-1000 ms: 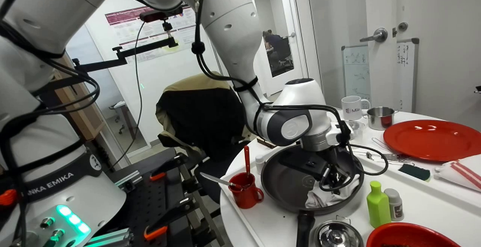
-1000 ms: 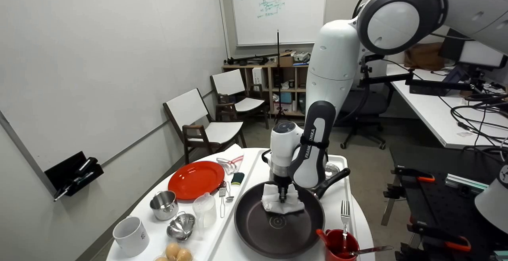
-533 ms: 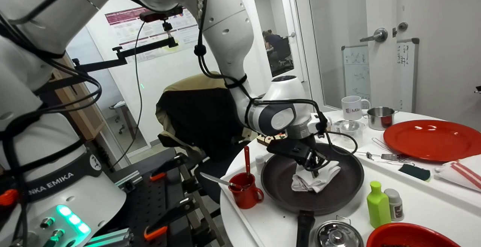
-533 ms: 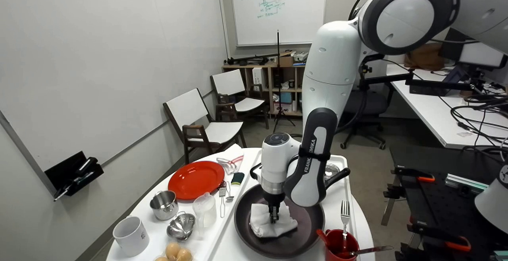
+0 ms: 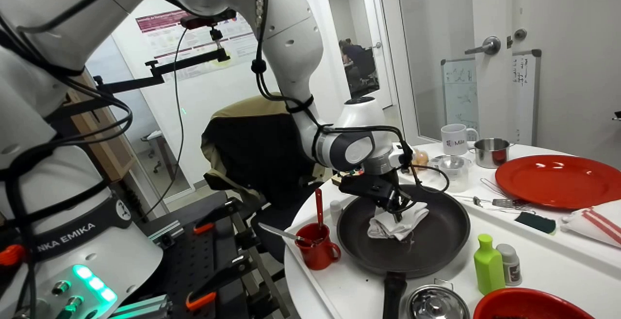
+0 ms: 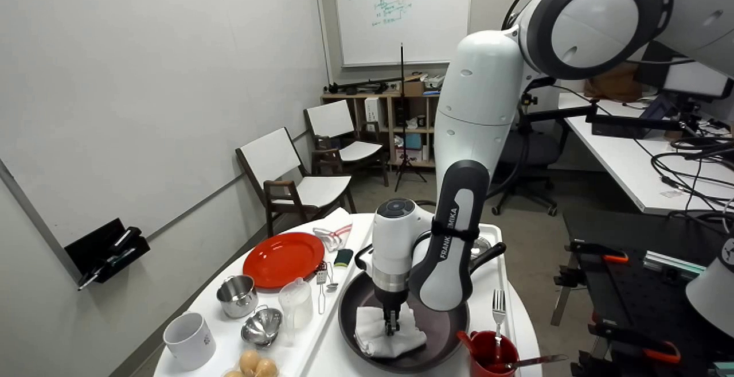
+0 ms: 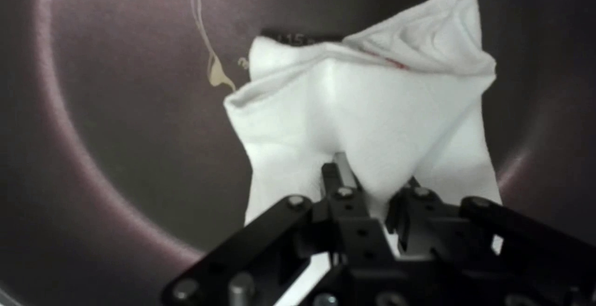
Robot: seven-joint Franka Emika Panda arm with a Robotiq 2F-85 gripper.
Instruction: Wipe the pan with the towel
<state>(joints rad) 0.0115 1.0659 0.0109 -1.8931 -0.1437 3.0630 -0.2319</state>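
Near the tabletop (image 6: 226,337) edge, my closed hand (image 6: 392,325) pinches the towel (image 7: 368,105); uncovered pan (image 5: 436,243) lies toward the handle (image 5: 394,291).

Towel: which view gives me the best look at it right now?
The wrist view: the towel shows large and close there, its folds clear and its pinch between the jaws visible, though the jaws hide part of it. Both exterior views show it smaller, bunched in the pan, partly covered by the jaws.
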